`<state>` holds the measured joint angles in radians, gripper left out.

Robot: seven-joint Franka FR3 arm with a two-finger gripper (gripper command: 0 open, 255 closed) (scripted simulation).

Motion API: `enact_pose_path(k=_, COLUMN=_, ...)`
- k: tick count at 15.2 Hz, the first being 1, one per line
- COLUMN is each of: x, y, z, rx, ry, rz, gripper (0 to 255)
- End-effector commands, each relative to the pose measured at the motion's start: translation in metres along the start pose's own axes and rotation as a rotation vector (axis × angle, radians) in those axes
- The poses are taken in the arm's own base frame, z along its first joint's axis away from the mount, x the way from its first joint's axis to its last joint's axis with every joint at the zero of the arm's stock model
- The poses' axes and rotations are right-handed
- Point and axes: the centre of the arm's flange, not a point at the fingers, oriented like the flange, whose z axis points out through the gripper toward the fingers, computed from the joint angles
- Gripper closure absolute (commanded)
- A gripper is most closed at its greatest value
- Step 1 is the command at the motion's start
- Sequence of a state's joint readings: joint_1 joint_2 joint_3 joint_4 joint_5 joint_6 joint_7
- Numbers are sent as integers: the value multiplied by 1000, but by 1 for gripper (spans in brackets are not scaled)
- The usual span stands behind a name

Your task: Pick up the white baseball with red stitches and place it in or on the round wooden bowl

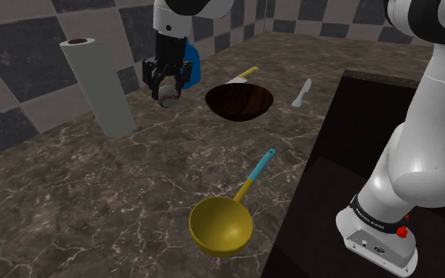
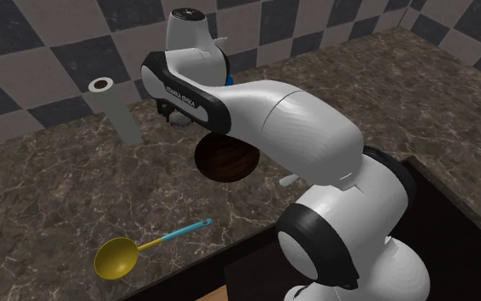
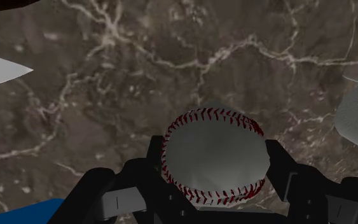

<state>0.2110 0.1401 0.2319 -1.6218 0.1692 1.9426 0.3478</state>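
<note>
We see the black gripper (image 1: 169, 92) clamped on the baseball (image 1: 169, 98), a white ball with red stitches, out over a dark marble counter (image 1: 86, 197). In the wrist view the two fingers (image 3: 153, 167) press against opposite sides of the baseball (image 3: 213, 156), with veined stone behind it. We cannot tell from the shoulder view whether the ball hangs clear of the counter or touches it.

The round bowl (image 1: 239, 103), dark brown and wooden, sits near the ball on the shoulder view's right, apart from it. In the second exterior view the bowl (image 2: 223, 162) shows partly under the white arm (image 2: 272, 115).

A tall grey paper towel roll (image 1: 98, 87) stands upright to the shoulder view's left of the gripper. A blue object (image 1: 194, 67) shows just behind the gripper. A yellow ladle with a blue handle (image 1: 221, 225) lies in the foreground, well apart from the bowl. A white utensil (image 1: 301, 93) lies beyond the bowl, near the dark stand (image 1: 347, 142). Grey and black checked walls (image 1: 23, 55) back the counter.
</note>
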Motion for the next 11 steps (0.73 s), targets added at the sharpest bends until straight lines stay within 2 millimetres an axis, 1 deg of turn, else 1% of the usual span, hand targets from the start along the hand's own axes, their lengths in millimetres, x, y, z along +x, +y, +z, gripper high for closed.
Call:
enact_pose_path(k=1, x=0, y=0, z=1, rx=-1, ry=-1, rz=1, gripper=255)
enact_pose_path(k=11, x=5, y=-13, z=-50, rx=-1, ry=-1, rz=1, gripper=255)
